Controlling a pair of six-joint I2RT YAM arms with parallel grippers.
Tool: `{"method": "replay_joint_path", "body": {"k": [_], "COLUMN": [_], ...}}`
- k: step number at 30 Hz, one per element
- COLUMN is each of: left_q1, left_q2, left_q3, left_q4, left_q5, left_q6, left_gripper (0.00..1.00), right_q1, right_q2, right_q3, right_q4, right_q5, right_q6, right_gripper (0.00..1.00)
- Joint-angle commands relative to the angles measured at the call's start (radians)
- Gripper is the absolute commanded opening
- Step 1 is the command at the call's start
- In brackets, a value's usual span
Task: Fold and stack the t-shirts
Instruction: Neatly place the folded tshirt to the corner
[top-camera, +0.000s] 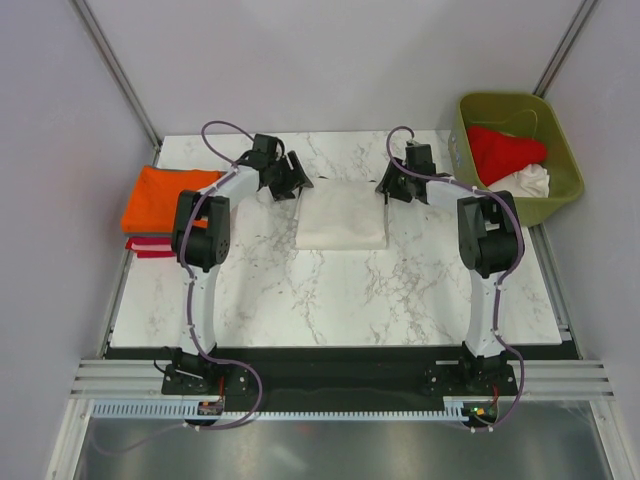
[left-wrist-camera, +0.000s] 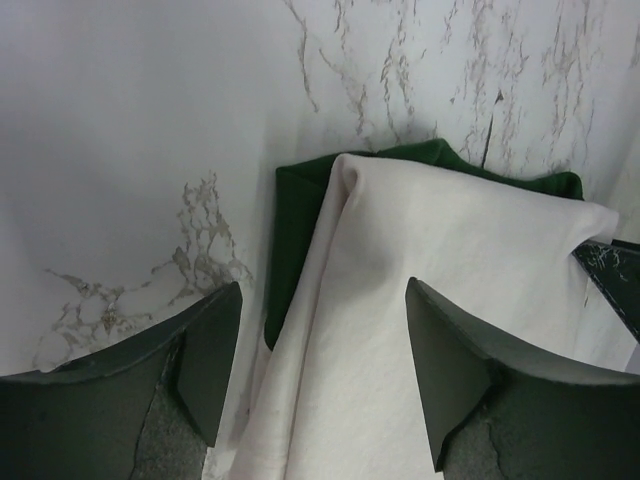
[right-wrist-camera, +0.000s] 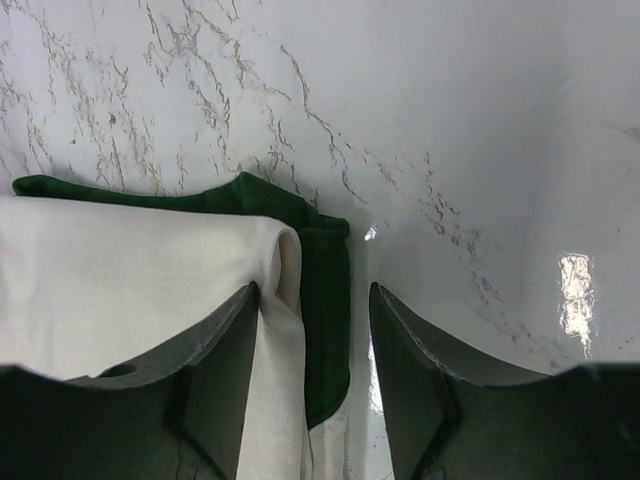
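The folded cream cotton t-shirt with dark green sleeves (top-camera: 341, 222) lay at the centre of the white marble table (top-camera: 330, 300). The left gripper (left-wrist-camera: 322, 300) hung over its 10 o'clock corner with jaws spread. The right gripper (right-wrist-camera: 313, 295) was over the 2 o'clock corner, jaws likewise spread. A folded orange t-shirt (top-camera: 165, 197) sat at the table's 9 o'clock edge, atop a red t-shirt (top-camera: 150, 246).

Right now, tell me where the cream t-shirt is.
Top view: the folded cream t-shirt lies on the table toward its far edge, between the left gripper and right gripper.
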Motion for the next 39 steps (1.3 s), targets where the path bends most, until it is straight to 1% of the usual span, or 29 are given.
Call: {"method": "replay_joint_path", "body": {"k": [1, 4, 5, 6, 7, 9, 10, 14, 16, 17, 18, 19, 20, 21, 22, 23, 24, 28, 33, 36, 39], "left_q1": [-0.015, -0.036, -0.042, -0.048, -0.051, -0.054, -0.056, -0.062, -0.061, -0.061, -0.061, -0.061, -0.061, -0.061, -0.062, -0.062, -0.064, -0.064, -0.064, -0.062, -0.061], "left_q2": [0.046, 0.063, 0.067, 0.078, 0.082, 0.098, 0.101, 0.095, 0.096, 0.098, 0.096, 0.099, 0.099, 0.101, 0.099, 0.098, 0.095, 0.064, 0.006, -0.066, -0.173], "left_q3": [0.044, 0.061, 0.07, 0.075, 0.08, 0.094, 0.095, 0.087, 0.087, 0.089, 0.089, 0.089, 0.087, 0.086, 0.083, 0.081, 0.08, 0.057, 0.017, -0.023, -0.081], "left_q4": [0.01, 0.01, 0.01, 0.01, 0.01, 0.01, 0.01, 0.013, 0.013, 0.021, 0.023, 0.029, 0.035, 0.058, 0.071, 0.079, 0.082, 0.101, 0.116, 0.115, 0.115], "left_q5": [-0.042, -0.063, -0.077, -0.085, -0.093, -0.109, -0.119, -0.192, -0.206, -0.209, -0.212, -0.212, -0.206, -0.199, -0.189, -0.189, -0.194, -0.208, -0.195, -0.195, -0.202], "left_q6": [0.018, 0.013, 0.01, 0.005, -0.008, -0.025, -0.042, -0.048, -0.053, -0.056, -0.056, -0.061, -0.062, -0.058, -0.052, -0.048, -0.047, -0.036, -0.001, 0.017, 0.039], "left_gripper": [0.73, 0.7, 0.68, 0.65, 0.62, 0.56, 0.55, 0.46, 0.41, 0.37, 0.32, 0.28, 0.21, 0.09, 0.07, 0.06, 0.02, 0.02, 0.02, 0.02, 0.02], "right_q1": [0.0, 0.002, 0.002, 0.001, 0.002, 0.0, 0.0, 0.002, 0.001, 0.0, 0.0, 0.002, 0.001, 0.0, 0.0, 0.0, 0.0, 0.008, 0.051, 0.072, 0.1], "right_q2": [0.03, 0.03, 0.03, 0.035, 0.039, 0.047, 0.05, 0.064, 0.073, 0.076, 0.079, 0.079, 0.081, 0.081, 0.078, 0.072, 0.067, 0.035, -0.057, -0.135, -0.232], "right_q3": [0.01, 0.004, 0.004, 0.007, 0.01, 0.015, 0.013, 0.015, 0.018, 0.021, 0.021, 0.021, 0.021, 0.021, 0.02, 0.017, 0.017, 0.0, -0.025, -0.045, -0.06], "right_q4": [0.014, 0.028, 0.034, 0.037, 0.037, 0.047, 0.054, 0.067, 0.067, 0.091, 0.093, 0.094, 0.097, 0.097, 0.097, 0.097, 0.097, 0.099, 0.091, 0.096, 0.09], "right_q5": [-0.01, -0.022, -0.025, -0.039, -0.05, -0.062, -0.073, -0.087, -0.085, -0.085, -0.087, -0.087, -0.088, -0.09, -0.088, -0.084, -0.076, -0.059, -0.001, -0.01, -0.018], "right_q6": [0.001, 0.004, 0.005, 0.008, 0.013, 0.021, 0.027, 0.045, 0.053, 0.054, 0.057, 0.059, 0.059, 0.059, 0.059, 0.057, 0.054, 0.034, -0.008, -0.018, -0.025], "right_gripper": [0.56, 0.52, 0.49, 0.43, 0.4, 0.39, 0.39, 0.33, 0.27, 0.26, 0.17, 0.13, 0.1, 0.07, 0.07, 0.07, 0.0, 0.0, 0.0, 0.0, 0.0]}}
